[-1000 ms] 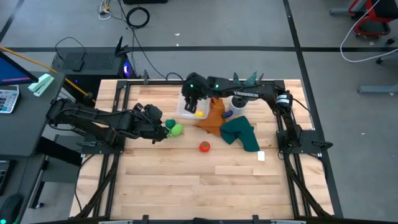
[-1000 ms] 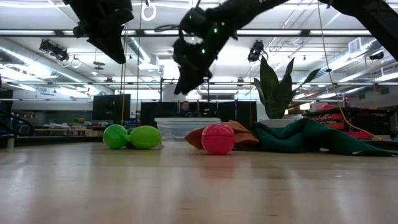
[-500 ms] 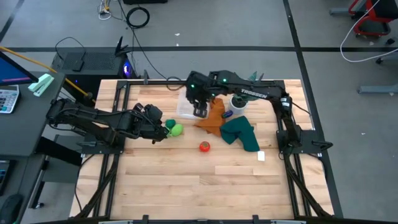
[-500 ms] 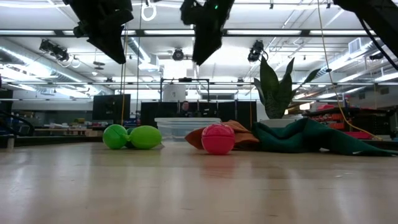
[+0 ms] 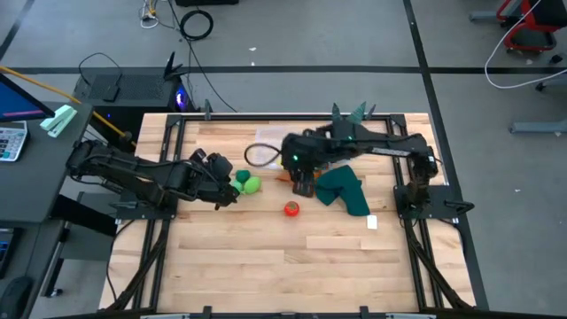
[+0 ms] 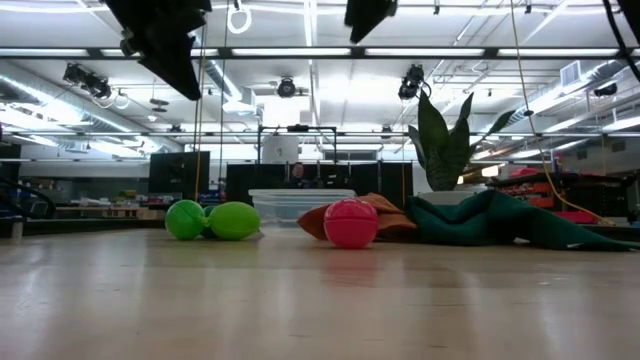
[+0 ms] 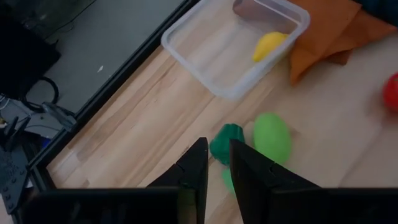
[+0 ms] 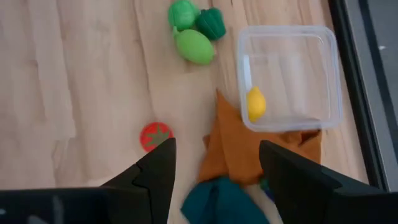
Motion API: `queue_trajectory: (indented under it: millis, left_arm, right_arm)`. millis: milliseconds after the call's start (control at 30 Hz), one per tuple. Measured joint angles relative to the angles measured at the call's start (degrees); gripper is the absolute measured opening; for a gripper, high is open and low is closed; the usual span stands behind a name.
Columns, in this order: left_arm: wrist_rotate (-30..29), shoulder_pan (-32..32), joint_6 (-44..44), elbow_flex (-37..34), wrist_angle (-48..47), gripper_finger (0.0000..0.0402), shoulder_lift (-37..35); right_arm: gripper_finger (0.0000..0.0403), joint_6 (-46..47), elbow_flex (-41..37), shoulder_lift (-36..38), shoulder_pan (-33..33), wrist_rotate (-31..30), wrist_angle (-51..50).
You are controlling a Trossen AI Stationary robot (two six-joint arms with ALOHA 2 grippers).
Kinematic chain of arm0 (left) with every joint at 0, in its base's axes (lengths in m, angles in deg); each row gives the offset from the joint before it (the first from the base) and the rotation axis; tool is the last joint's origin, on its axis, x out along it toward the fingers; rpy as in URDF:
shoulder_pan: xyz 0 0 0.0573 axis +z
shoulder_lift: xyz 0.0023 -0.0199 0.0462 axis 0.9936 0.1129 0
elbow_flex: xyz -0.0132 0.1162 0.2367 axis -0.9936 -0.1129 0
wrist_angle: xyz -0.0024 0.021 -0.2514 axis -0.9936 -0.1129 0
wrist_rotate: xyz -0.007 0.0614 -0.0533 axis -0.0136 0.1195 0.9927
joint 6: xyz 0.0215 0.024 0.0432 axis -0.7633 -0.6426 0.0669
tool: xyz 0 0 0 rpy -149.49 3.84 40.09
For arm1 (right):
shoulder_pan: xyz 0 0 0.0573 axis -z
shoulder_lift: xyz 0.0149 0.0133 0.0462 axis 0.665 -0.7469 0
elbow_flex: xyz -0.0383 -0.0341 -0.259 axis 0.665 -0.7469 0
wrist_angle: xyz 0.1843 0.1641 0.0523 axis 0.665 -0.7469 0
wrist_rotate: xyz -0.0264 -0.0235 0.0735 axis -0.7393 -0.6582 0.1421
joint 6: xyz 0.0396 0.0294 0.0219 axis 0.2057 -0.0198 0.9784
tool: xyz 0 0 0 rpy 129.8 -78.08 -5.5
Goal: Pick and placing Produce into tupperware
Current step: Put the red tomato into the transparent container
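Only clear, round-cornered tupperware (image 8: 289, 78)

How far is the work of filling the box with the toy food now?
Done: one yellow piece lies in the clear box. In hand: nothing; the right hand hangs open above the orange cloth, the left hand is near the green pieces. Left: the green pieces and the red piece, on the table.

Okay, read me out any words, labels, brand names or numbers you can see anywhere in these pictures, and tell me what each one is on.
No text can be read in any view.
White lettering on the right arm, seen from above: too blurred to read.
Calculator beside the table: its keys are too small to read.
White tag on the table: no readable print.
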Motion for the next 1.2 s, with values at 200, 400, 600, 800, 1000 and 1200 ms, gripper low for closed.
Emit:
queue_trajectory:
  millis: [200, 400, 600, 800, 1000, 1200]
  left_arm:
    - [0.02, -3.61, -0.04, 0.00, 0.14, 0.0068, 0.00]
    - [-0.28, -7.34, -0.10, 0.00, 0.77, 0.0070, -0.02]
    - [-0.59, -9.36, 0.00, 0.00, 2.06, 0.0075, 0.00]
    - [-0.61, -9.56, 0.04, 0.00, 2.12, 0.0071, -0.01]
    - [-0.59, -9.53, 0.04, 0.00, 2.13, 0.0078, 0.00]
    - [-0.61, -9.53, -1.53, 0.00, 2.93, 0.0080, -0.02]
  right_arm:
    - [0.0193, 9.58, 0.00, 2.58, -6.47, -6.53, -4.10]
    - [0.0193, 18.34, -0.43, 2.83, -13.47, -12.49, -5.97]
    - [0.0193, 28.51, -10.25, 4.16, -19.63, -16.40, -4.71]
    - [0.0193, 39.30, -31.27, 9.91, -25.24, -17.31, 14.40]
    - [0.0193, 45.34, -51.67, 14.64, -27.41, -17.63, 38.05]
    - [0.0195, 39.19, -63.91, 15.93, -26.54, -18.04, 54.56]
